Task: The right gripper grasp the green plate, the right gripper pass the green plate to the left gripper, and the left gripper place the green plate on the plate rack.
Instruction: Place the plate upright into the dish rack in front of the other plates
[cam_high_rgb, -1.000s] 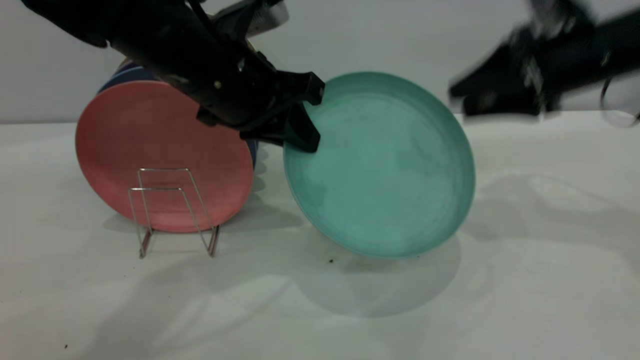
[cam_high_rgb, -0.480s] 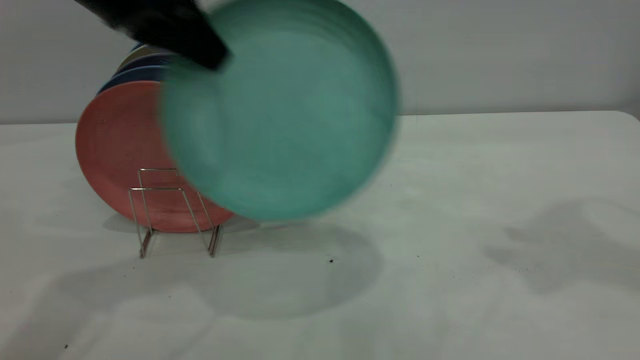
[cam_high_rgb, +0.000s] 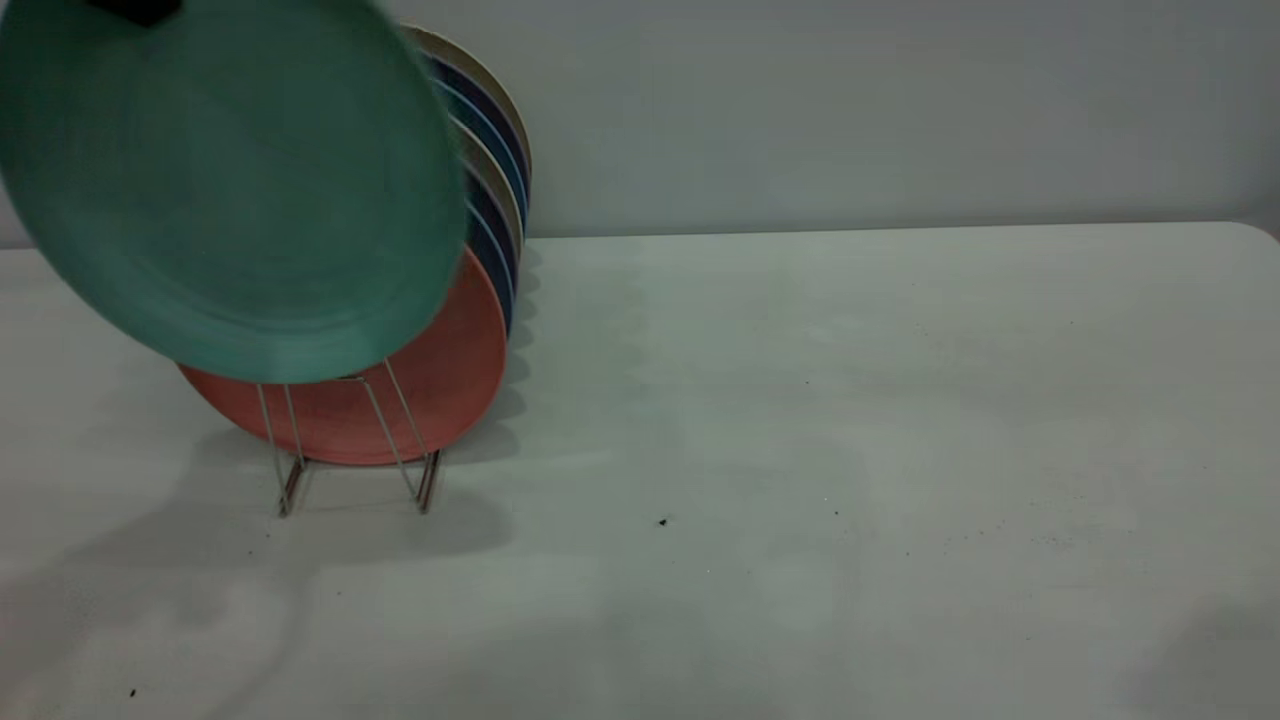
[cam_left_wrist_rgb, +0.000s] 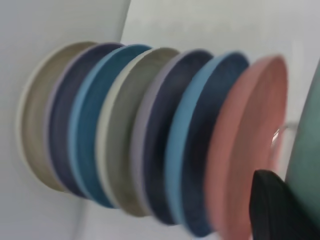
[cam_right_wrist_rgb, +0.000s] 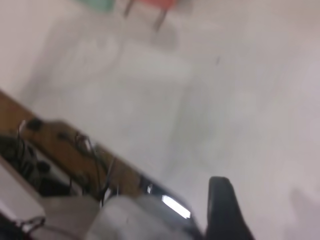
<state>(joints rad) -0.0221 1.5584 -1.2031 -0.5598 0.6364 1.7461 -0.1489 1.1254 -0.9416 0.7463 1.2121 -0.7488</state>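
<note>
The green plate (cam_high_rgb: 225, 180) hangs tilted in the air at the upper left, in front of and above the plate rack (cam_high_rgb: 345, 440). My left gripper (cam_high_rgb: 135, 8) is shut on the plate's top rim and is mostly cut off by the top edge of the exterior view. In the left wrist view a black finger (cam_left_wrist_rgb: 270, 205) presses against the green plate (cam_left_wrist_rgb: 307, 165). My right gripper (cam_right_wrist_rgb: 225, 210) is outside the exterior view. It shows only as a dark shape over bare table, far from the rack.
A salmon-pink plate (cam_high_rgb: 440, 380) stands at the front of the rack. Several blue, navy and beige plates (cam_high_rgb: 495, 190) stand upright behind it, and they also show in the left wrist view (cam_left_wrist_rgb: 150, 135). The white table (cam_high_rgb: 850, 450) stretches to the right.
My left gripper has carried the green plate up and to the left, from the table's middle to over the rack. The right arm has pulled back out of the exterior view.
</note>
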